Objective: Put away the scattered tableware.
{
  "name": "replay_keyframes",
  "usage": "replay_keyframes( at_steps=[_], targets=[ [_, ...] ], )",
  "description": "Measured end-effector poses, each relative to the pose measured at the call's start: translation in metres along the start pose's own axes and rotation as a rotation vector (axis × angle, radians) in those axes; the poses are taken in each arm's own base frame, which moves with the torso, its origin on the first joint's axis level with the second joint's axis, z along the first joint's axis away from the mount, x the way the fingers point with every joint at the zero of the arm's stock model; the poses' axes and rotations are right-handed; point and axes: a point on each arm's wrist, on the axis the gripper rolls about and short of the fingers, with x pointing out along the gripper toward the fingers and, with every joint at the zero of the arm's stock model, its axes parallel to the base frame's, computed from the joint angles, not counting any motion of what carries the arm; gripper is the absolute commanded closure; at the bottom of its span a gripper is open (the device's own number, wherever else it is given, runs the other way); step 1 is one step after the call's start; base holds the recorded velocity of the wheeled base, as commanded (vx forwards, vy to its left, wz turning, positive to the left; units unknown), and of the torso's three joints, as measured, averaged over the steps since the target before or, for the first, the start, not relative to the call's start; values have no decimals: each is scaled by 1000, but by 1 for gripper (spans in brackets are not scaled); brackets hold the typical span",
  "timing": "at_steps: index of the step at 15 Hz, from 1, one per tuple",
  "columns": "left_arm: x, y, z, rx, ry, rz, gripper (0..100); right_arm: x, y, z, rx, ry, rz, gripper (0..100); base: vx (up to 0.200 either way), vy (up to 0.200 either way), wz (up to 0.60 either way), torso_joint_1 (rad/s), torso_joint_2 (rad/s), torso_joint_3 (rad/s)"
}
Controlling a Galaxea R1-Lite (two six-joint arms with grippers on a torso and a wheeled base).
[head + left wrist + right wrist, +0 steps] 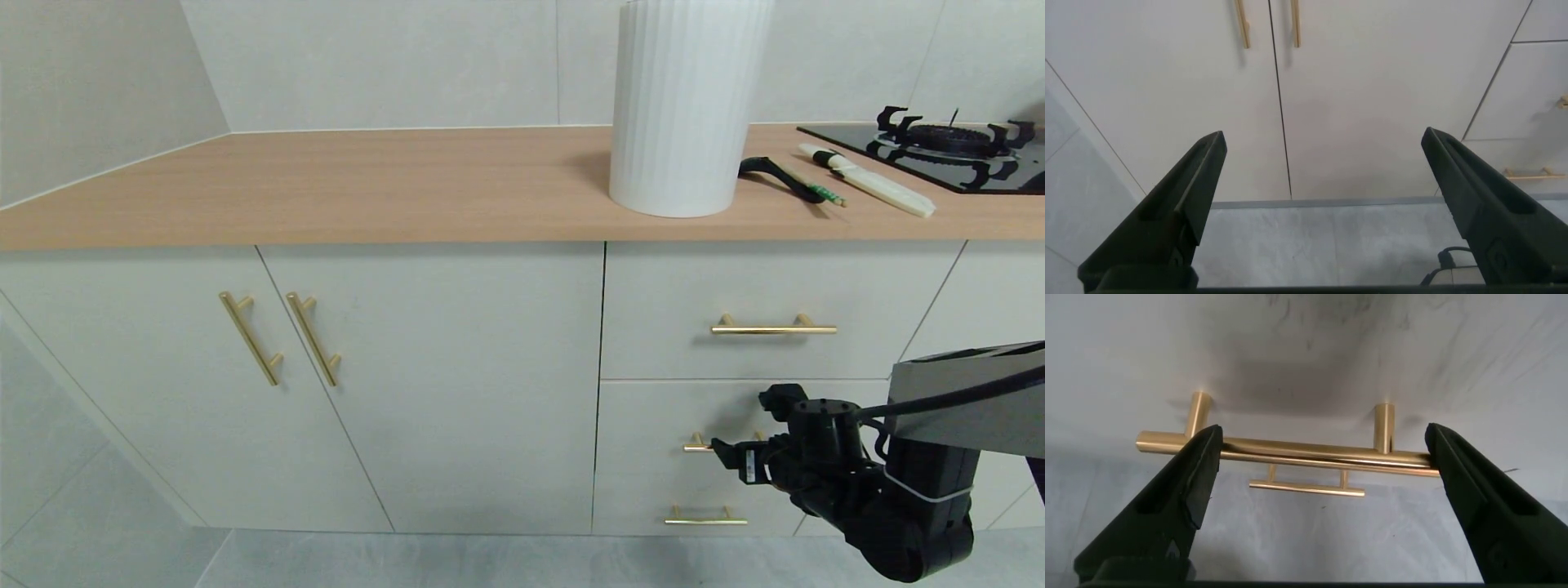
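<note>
Handle (1290, 451) just before right gripper (1323, 434) (jaws wide)

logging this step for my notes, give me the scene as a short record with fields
right gripper: open, fingers either side of the middle drawer handle, not closed on it
left gripper: open, low, facing the cabinet doors
drawer state: middle drawer looks shut
tableware: black-handled utensil and white utensil lying on the countertop, beside the white ribbed container
other: gas burner at the counter's right end
</note>
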Motion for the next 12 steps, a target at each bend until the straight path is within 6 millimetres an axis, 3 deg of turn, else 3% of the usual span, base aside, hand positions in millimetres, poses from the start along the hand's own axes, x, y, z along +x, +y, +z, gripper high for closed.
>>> replay_keyframes(
  at_steps=[9,12],
  targets=[
    [0,0,0,0,0,0,0,1,-1,-10,-14,54,-12,0,0,0,0,0,0,0],
    [0,0,0,0,0,0,0,-17,-4,-13,-31,138,-18,0,0,0,0,0,0,0]
  ],
)
